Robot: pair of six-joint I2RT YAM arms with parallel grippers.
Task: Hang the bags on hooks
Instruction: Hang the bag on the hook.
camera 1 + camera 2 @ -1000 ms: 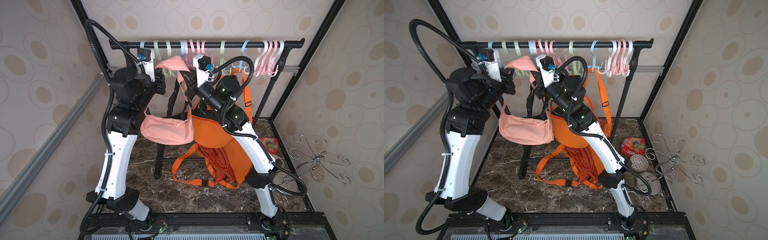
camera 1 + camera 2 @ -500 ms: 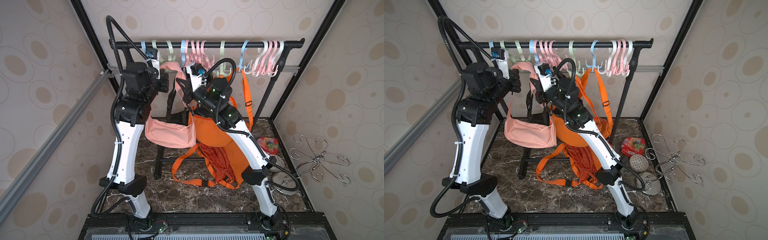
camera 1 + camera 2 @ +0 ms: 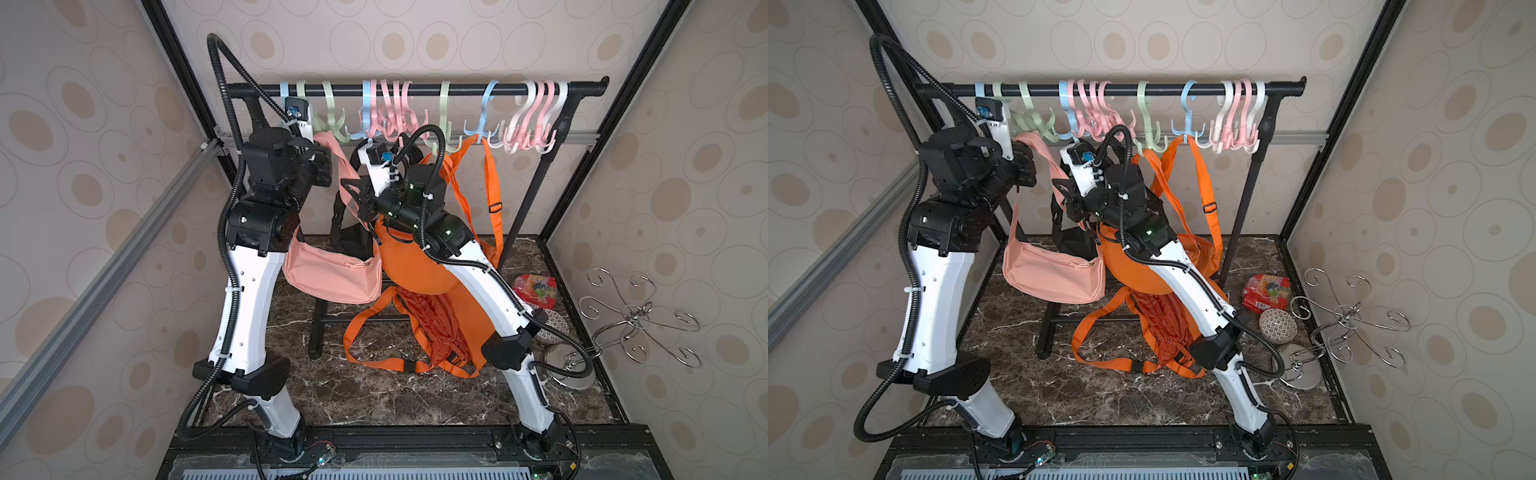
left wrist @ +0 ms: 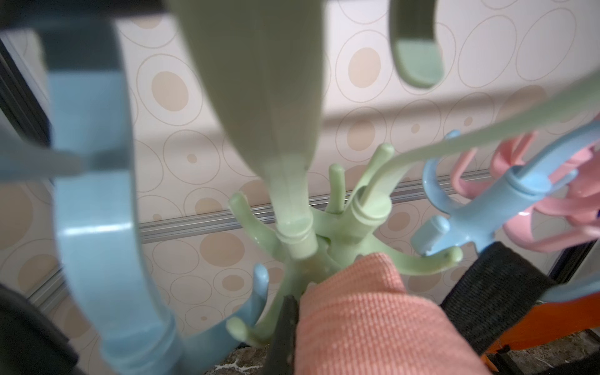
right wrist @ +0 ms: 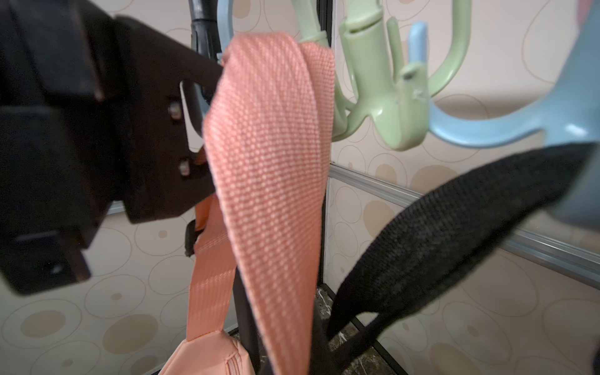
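Strap (image 4: 357,308) of the pink bag (image 3: 332,278) sits right at the green hook (image 4: 324,246), and we judge it already looped over a prong. Left claw (image 3: 325,160) is clenched on the strap beside the hook. Right claw (image 3: 353,199) seems clamped on it lower down. Bag dangles well below the hook. Only letting go is left.

Both top views overlook the whole rack (image 3: 465,89); both wrist views, close up, share the pink strap (image 5: 266,146)

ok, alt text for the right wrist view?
A pink woven strap fills the middle, its fold up next to pale green hooks, with the black left gripper clamped on it from the side. A black strap hangs off a blue hook nearby, and the pink bag shows its zipped corner below.
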